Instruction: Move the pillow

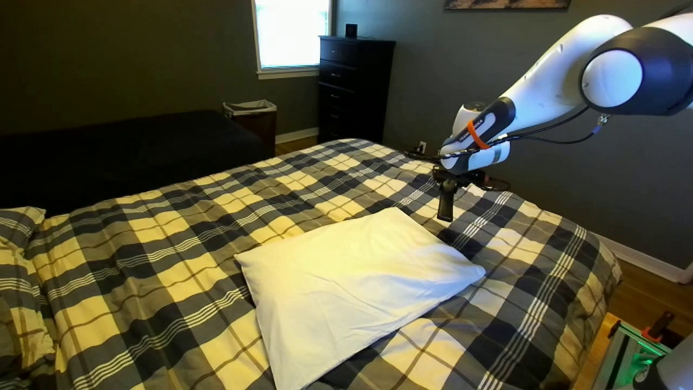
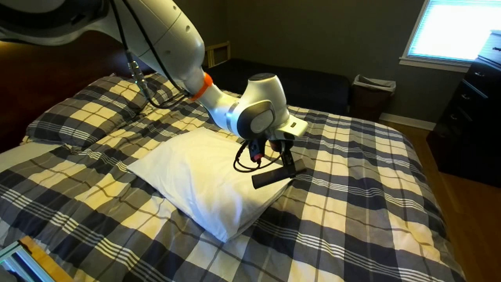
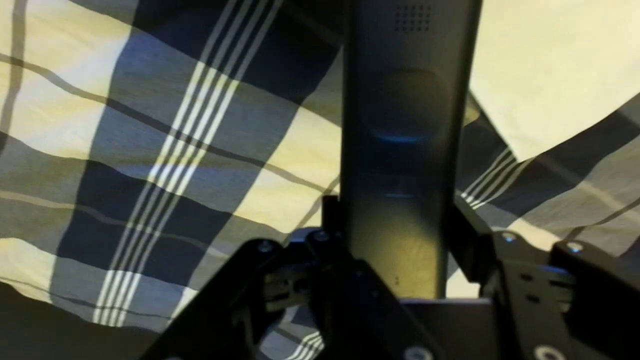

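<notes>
The white pillow (image 1: 352,287) lies flat and slightly wrinkled on the plaid bedspread. It also shows in an exterior view (image 2: 199,168), and one corner of it shows at the right of the wrist view (image 3: 555,75). My gripper (image 1: 448,184) is above the bed near the pillow's edge, apart from the pillow. The gripper (image 2: 289,158) is shut on a long black remote-like bar (image 2: 272,178). In the wrist view a finger presses each side of the bar (image 3: 400,165). The bar hangs above the bedspread and hides part of it.
Plaid pillows (image 2: 88,111) lie at the head of the bed. The plaid bedspread (image 1: 178,238) covers the bed. A black dresser (image 1: 354,86), a bin (image 1: 252,119) and a dark low bed or couch (image 1: 135,151) stand beyond. A framed stand (image 1: 622,357) is at the bed's side.
</notes>
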Motion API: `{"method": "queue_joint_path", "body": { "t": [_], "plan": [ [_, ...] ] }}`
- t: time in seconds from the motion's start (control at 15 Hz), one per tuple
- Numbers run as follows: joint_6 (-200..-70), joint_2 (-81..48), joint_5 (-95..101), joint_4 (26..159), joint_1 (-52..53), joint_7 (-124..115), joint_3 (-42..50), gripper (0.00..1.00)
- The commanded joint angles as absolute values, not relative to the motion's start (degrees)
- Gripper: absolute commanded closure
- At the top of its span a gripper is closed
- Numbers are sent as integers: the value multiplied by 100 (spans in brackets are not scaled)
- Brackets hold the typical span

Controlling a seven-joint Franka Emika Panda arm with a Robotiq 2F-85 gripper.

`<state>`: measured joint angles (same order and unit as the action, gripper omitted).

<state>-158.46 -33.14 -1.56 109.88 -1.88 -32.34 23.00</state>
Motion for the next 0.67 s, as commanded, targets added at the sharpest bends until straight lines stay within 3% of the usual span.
{"method": "queue_joint_path", "body": {
  "t": [0.0, 0.6],
  "plan": [
    [-15928, -3084, -22, 11155, -156, -2500, 1879, 71],
    [-15746, -3310, 149, 11143, -252, -640, 925, 71]
  ]
}}
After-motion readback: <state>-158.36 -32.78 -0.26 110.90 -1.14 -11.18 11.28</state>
